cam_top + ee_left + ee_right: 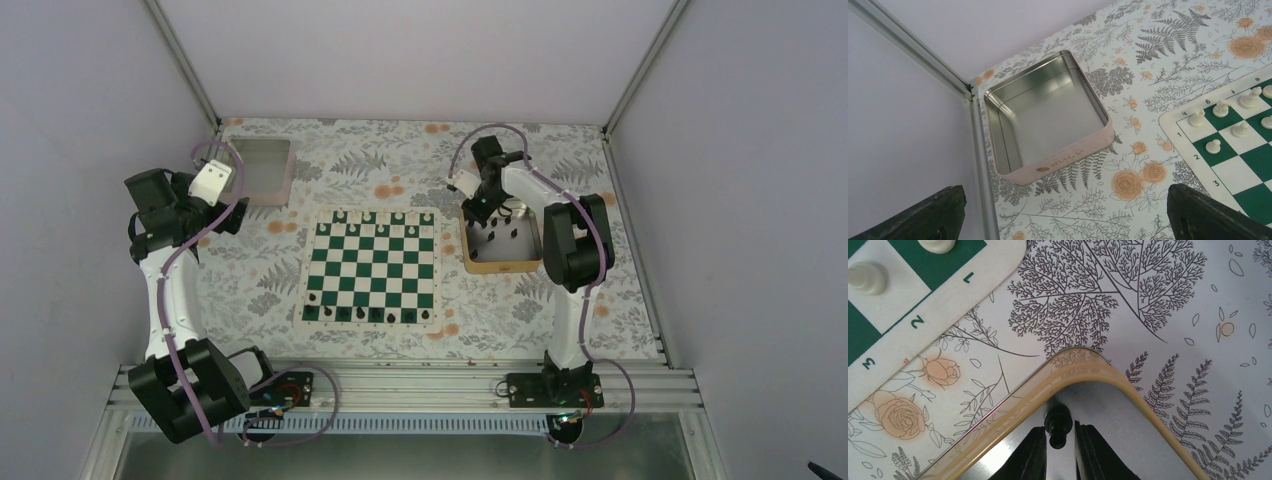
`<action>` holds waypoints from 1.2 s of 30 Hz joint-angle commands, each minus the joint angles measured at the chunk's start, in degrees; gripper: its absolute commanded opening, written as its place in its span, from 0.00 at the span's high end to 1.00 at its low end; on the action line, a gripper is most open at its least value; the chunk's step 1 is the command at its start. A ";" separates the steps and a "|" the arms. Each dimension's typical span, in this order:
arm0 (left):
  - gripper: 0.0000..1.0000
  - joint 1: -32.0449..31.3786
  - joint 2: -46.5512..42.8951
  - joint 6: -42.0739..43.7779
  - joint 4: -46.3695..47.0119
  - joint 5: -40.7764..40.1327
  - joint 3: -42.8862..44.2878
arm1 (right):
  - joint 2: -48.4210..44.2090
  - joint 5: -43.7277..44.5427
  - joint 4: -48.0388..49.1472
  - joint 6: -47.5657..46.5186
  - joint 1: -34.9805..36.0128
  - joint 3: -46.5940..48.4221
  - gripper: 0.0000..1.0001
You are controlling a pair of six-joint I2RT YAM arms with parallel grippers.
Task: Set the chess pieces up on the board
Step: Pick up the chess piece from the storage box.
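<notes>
Right tool (1059,432) part open around one black chess piece (1058,421) inside one gold-rimmed tray (1088,374); left tool (1064,200), fingers (923,215) wide apart.

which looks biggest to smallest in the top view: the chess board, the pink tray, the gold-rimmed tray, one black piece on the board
1. board
2-3. gold-rimmed tray and pink tray: look alike, and the right arm hides part of the gold one, so unranked
4. black piece, smaller than one square
</notes>
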 commanded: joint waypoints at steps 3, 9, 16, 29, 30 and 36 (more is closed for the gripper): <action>0.00 0.35 -0.58 0.62 -0.04 1.40 1.05 | 0.21 0.76 0.27 -0.56 0.51 0.62 0.81; 0.00 0.43 -0.86 0.88 -0.16 1.12 0.89 | 0.79 1.05 0.42 -0.62 0.51 0.50 0.80; 0.00 0.47 -0.99 0.94 -0.26 1.13 0.60 | 1.45 1.40 0.55 -0.65 0.51 0.53 0.80; 0.00 0.61 -0.90 1.03 -0.25 1.19 0.58 | 2.32 1.12 1.06 -0.44 0.51 0.05 0.81; 0.00 0.64 -0.97 1.01 -0.26 1.24 0.58 | 2.49 1.12 0.89 -0.51 0.58 0.23 0.81; 0.00 0.80 -1.19 1.30 -0.23 1.19 0.41 | 2.73 1.27 0.66 -0.54 0.68 0.62 0.83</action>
